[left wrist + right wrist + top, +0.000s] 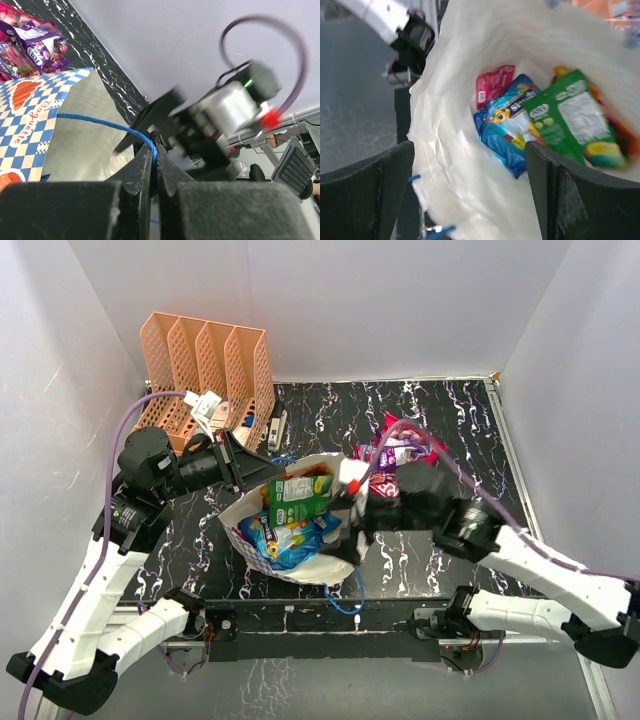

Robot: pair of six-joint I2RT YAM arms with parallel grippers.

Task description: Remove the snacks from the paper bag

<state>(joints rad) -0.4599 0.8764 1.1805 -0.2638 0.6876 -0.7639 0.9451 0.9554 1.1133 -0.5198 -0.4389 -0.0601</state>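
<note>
Here, the bag (450, 150) hides part of 3 blurry snacks (507, 130) inside: pink, blue, green. They lie just past the right gripper (470, 146), whose fingers stand wide apart. The left gripper (155, 165) is pinched tight on the blue cord (100, 122).

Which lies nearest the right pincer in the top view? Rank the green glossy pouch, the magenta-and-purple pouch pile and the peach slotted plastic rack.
1. Green glossy pouch: in the checkered paper bag, beside the right pincer.
2. Magenta-and-purple pouch pile: on the table behind it.
3. Peach slotted plastic rack: back-left corner.
</note>
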